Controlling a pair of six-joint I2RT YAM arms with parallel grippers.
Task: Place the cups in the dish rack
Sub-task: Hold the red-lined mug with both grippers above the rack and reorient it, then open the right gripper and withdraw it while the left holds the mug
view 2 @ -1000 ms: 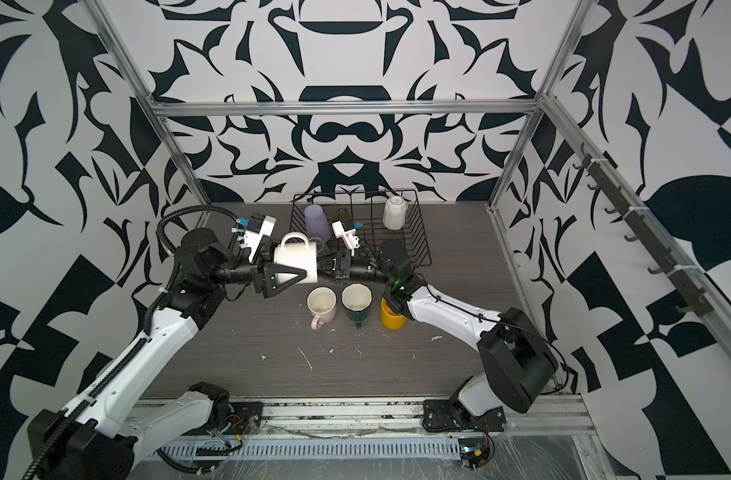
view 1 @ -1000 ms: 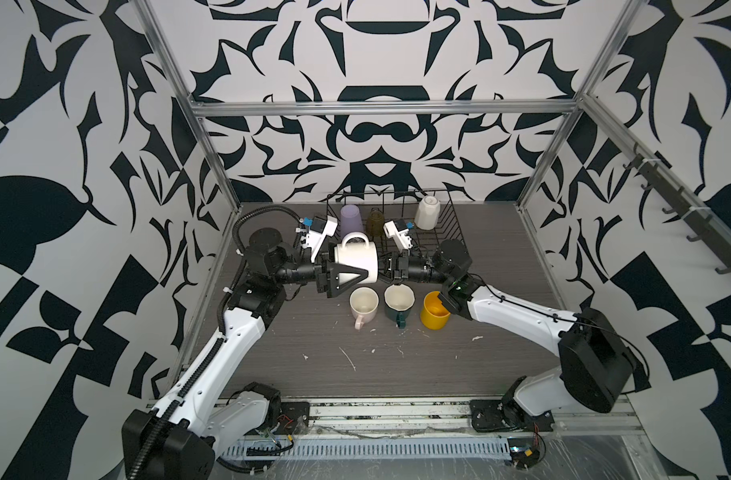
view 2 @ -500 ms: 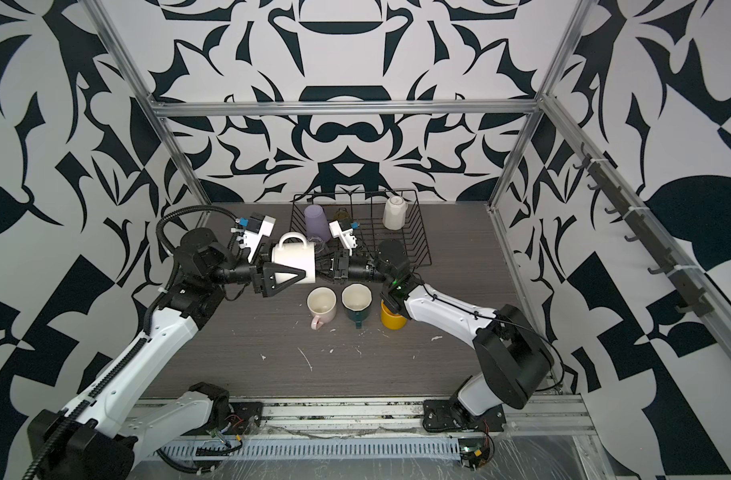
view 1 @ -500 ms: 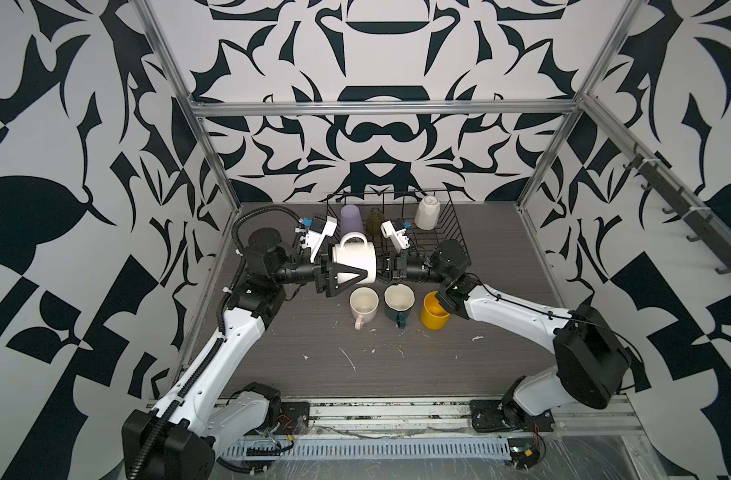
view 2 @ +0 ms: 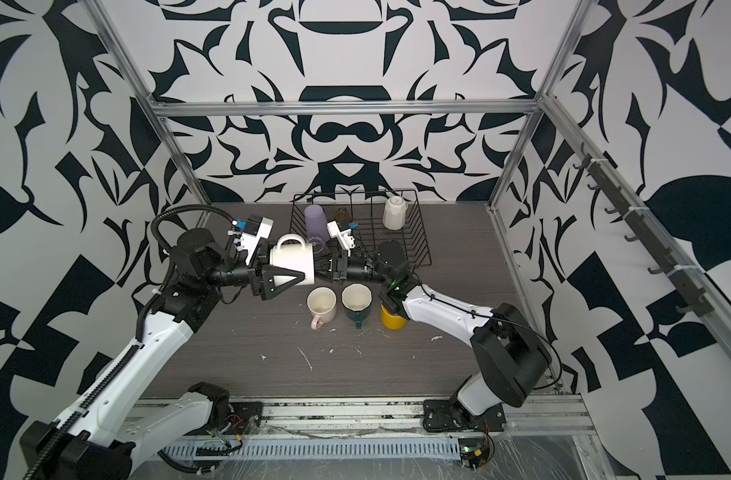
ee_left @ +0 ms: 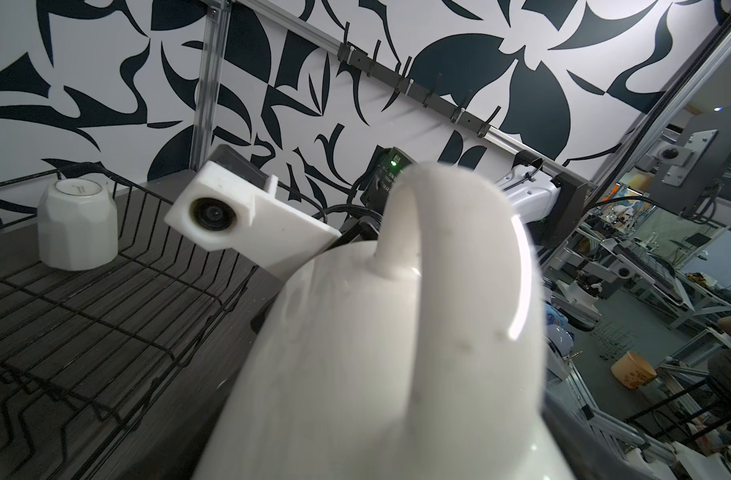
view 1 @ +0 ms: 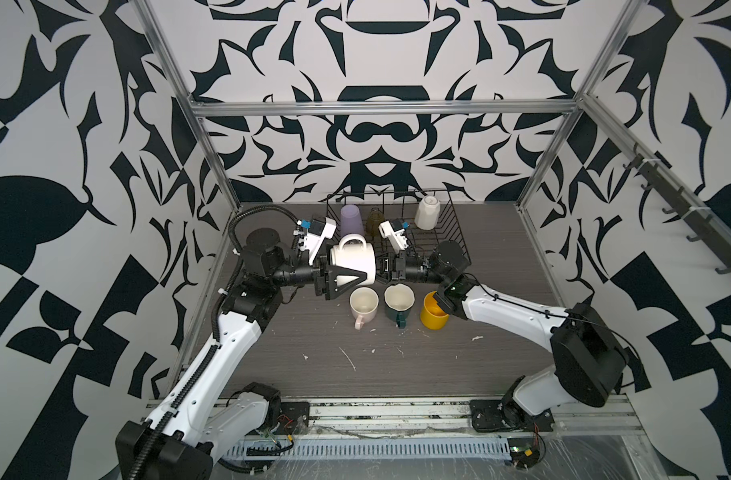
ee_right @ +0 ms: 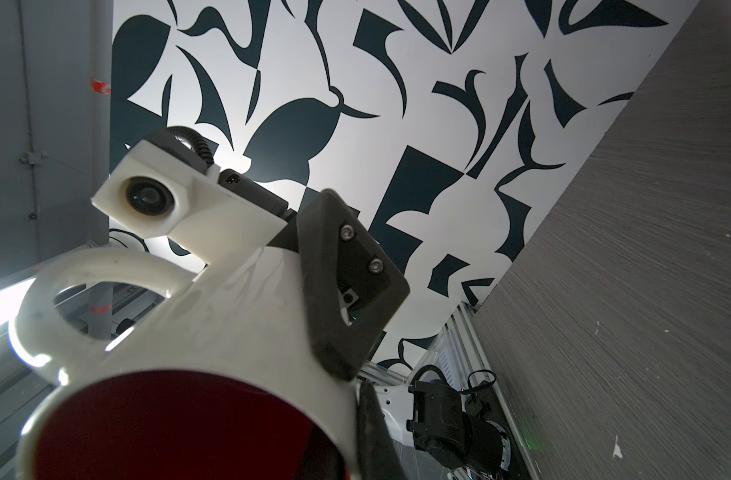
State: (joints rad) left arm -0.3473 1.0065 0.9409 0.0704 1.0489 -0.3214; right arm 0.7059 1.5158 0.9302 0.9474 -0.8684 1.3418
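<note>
Bench, front part: scattered white flecks. Next back, three mugs stand upright in a row on the bench, left to right in both top views: pale pink mug, dark green mug, yellow mug. The yellow mug is partly behind the right arm. The pink and green handles point to the front. Just behind and above this row, the cream red-lined mug is off the bench on its side, handle up, mouth toward the right arm. Left end effector: spread wide, one finger on each side of the mug's body, gripping it. Right end effector: closed to a thin pinch at the mug's rim. The right wrist view shows the red lining and one dark finger along the outside of the rim. Farthest: dish rack near the back wall, holding the lilac tumbler, olive glass and white faceted mug. Tumbler and faceted mug are upside down, the mug in the far right corner. The mug's base carries a small script mark, too small to read.
</note>
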